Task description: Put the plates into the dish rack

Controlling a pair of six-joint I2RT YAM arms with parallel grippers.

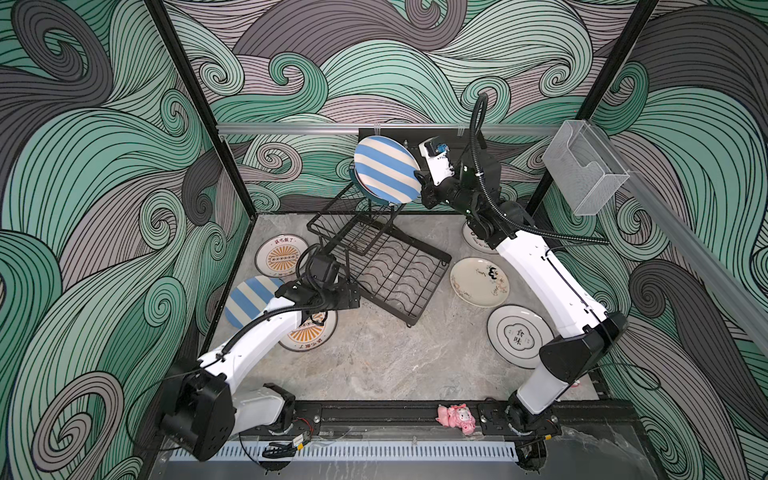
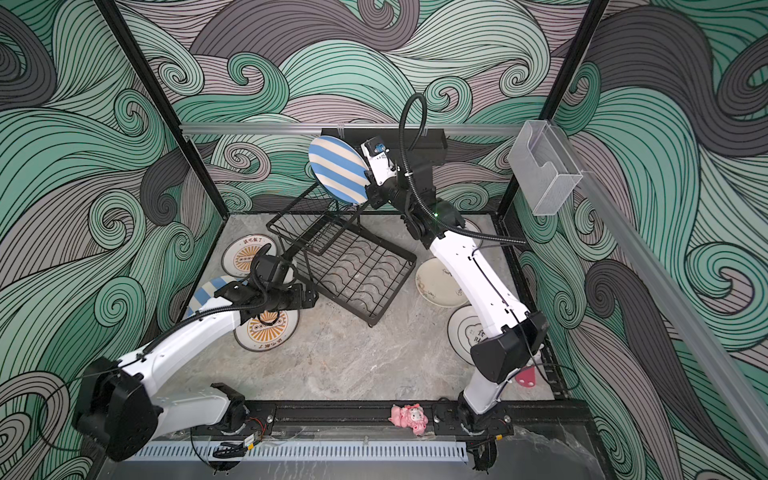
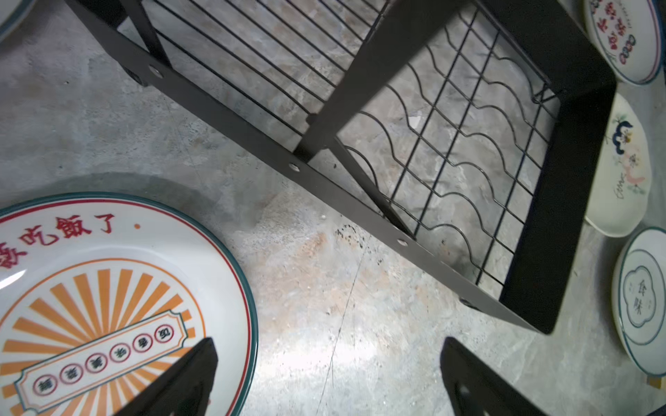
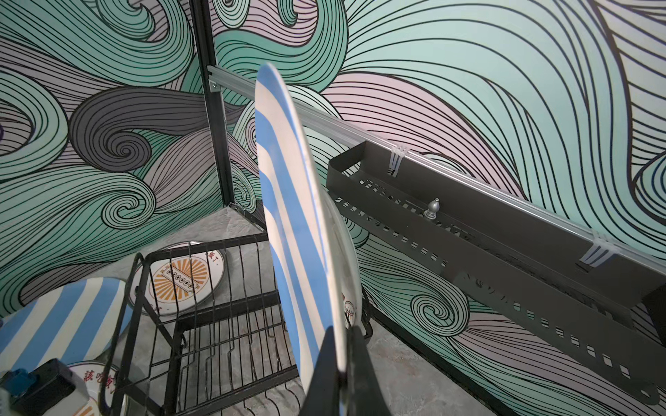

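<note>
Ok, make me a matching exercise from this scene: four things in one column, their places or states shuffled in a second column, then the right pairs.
Things
1. right arm's fingers
2. left arm's fingers
3. pink plush toy
4. clear plastic box

Places or states
A. sits on the black front rail
B. spread open, holding nothing
C. hangs on the aluminium side-wall rail
D. clamped on the rim of a blue-and-cream striped round plate, held on edge over the black wire dish rack

Pairs: 1-D, 2-B, 3-A, 4-C
</note>
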